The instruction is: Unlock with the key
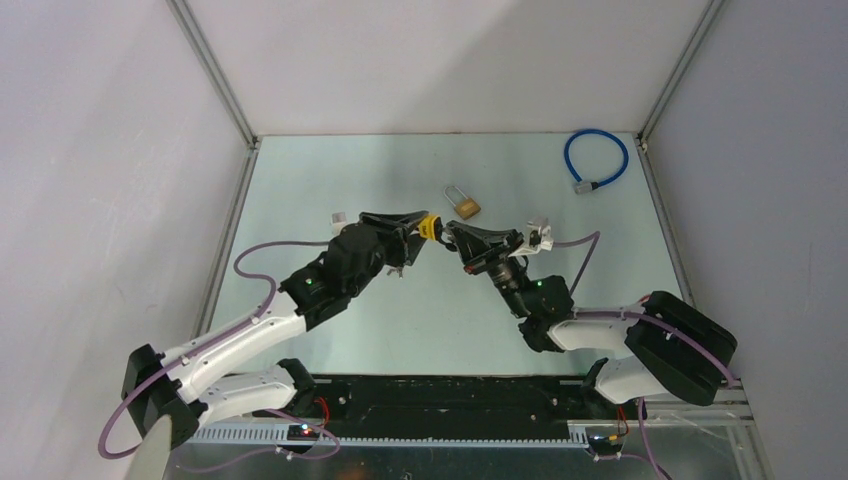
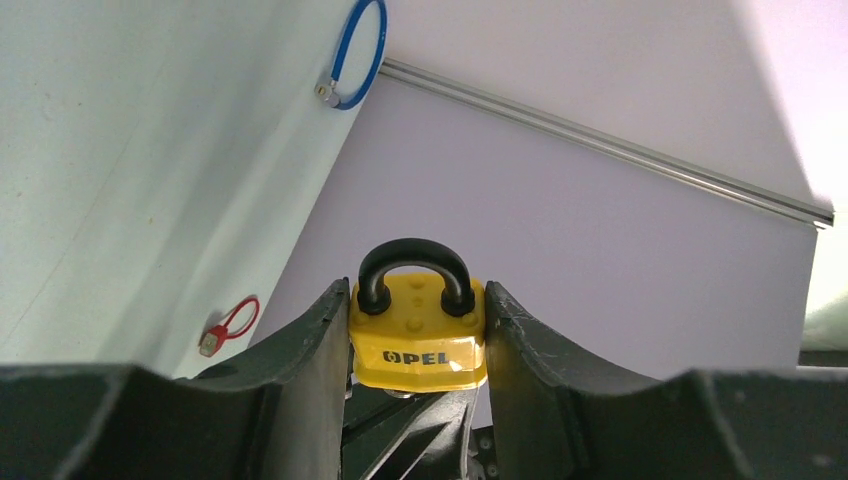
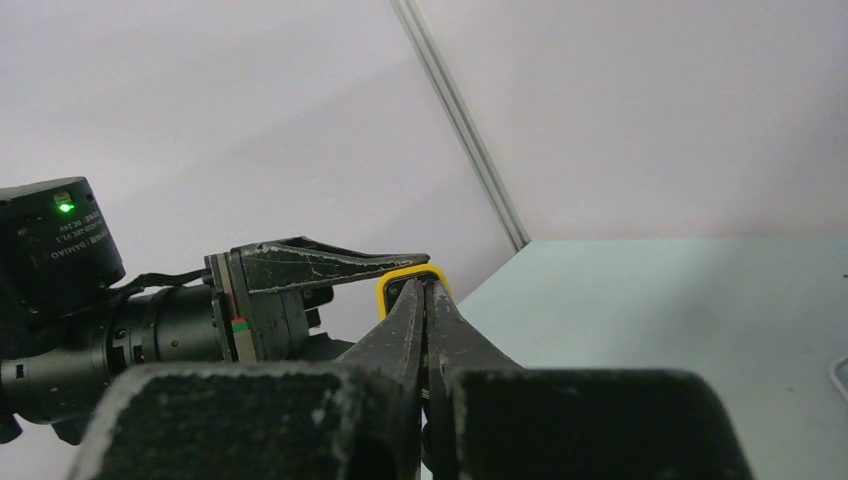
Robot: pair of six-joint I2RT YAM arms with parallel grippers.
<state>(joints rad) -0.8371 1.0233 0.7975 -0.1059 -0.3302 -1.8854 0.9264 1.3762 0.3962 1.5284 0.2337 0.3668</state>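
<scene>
The left fingers [image 1: 418, 226] clamp a yellow padlock [image 1: 431, 227] by its sides, in the air above the bench [image 1: 400, 170]. Only the left wrist view shows its black shackle [image 2: 415, 262] seated and the "OPEL" lettering. The right fingers [image 1: 455, 235] are pressed together with their tips at the padlock's underside. Whether they pinch a key cannot be told. A brass padlock [image 1: 462, 203] lies on the bench just beyond.

The yellow padlock [image 1: 430, 228] is shut in on both flanks: the left gripper [image 1: 420, 227] clamps it from its left, and the right gripper [image 1: 452, 233], fingers pinched together, meets it from its right. Just behind it and slightly right, a brass padlock [image 1: 463, 203] lies on the table [image 1: 300, 170], too low to narrow the way in from the back. Far behind and right, a blue cable loop [image 1: 596, 158] lies near the corner, while in front of the yellow padlock bare table lies open between the two arms.
</scene>
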